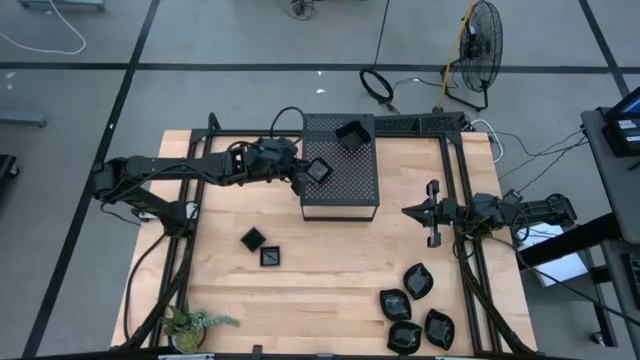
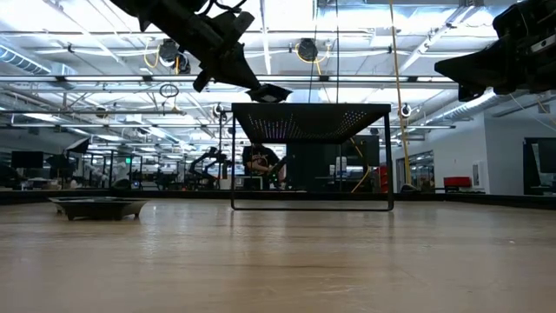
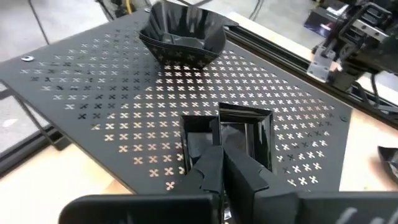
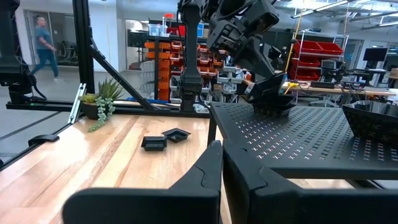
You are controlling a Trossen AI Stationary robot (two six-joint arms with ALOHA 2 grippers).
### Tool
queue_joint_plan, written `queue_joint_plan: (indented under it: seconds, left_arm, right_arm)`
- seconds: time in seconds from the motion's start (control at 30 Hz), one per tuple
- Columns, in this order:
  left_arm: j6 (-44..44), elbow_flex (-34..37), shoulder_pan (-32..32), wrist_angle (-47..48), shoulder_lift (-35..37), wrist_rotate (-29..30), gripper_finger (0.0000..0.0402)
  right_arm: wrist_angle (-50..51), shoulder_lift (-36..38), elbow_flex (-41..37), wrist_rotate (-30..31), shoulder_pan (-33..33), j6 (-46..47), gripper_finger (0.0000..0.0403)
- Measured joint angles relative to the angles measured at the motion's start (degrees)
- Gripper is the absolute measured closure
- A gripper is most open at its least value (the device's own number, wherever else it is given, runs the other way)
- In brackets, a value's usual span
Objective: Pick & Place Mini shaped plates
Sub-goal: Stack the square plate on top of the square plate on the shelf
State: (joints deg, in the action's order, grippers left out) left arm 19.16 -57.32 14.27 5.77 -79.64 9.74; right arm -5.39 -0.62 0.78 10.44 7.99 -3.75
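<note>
My left gripper (image 1: 303, 172) is shut on a small black square plate (image 1: 319, 171) just above the left part of the large black perforated box's top (image 1: 342, 192). A deeper angular black plate (image 1: 350, 134) rests on the box's far part. Two small square plates (image 1: 253, 238) (image 1: 270, 257) lie on the wood table left of centre. Several leaf-shaped plates (image 1: 418, 281) lie at the near right. My right gripper (image 1: 407, 211) is shut and empty, in the air right of the box, pointing toward it. My left gripper pinches the square plate by its rim on the side nearest the arm (image 3: 211, 138), between its two fingers (image 3: 208, 168). The fingers come slanting down from the table's left. The plate sits about level and is clear of the box top in the low view (image 2: 268, 91).
A small green plant (image 1: 190, 325) stands at the near left corner. A black frame of rails (image 1: 455, 170) runs along the table's sides. The wood between the box and the near plates is bare. A person walks in the room beyond (image 4: 45, 37).
</note>
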Motion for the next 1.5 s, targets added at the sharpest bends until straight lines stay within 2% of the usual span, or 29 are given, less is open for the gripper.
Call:
queue_joint_plan:
  seconds: [0.2,0.6,0.83,1.23,1.5]
  left_arm:
    - [0.0,0.0,0.0,0.0,0.0,6.2,0.0363]
    - [-1.4,0.0,0.0,0.0,0.0,7.0,0.0357]
    - [0.9,0.0,0.0,0.2,-0.3,12.4,0.0357]
    - [2.4,0.1,0.0,-1.3,-5.9,11.2,0.0357]
    - [2.1,0.1,0.0,-3.4,-6.4,9.8,0.0357]
  right_arm:
    - [0.0,0.0,0.0,0.0,0.0,0.0,0.0403]
    - [0.0,0.0,0.0,0.0,0.0,0.0,0.0403]
    - [0.0,0.0,0.0,0.0,0.0,0.0,0.0403]
    - [0.0,0.0,0.0,0.0,0.0,0.0,0.0403]
    - [0.0,0.0,0.0,0.0,0.0,0.0,0.0403]
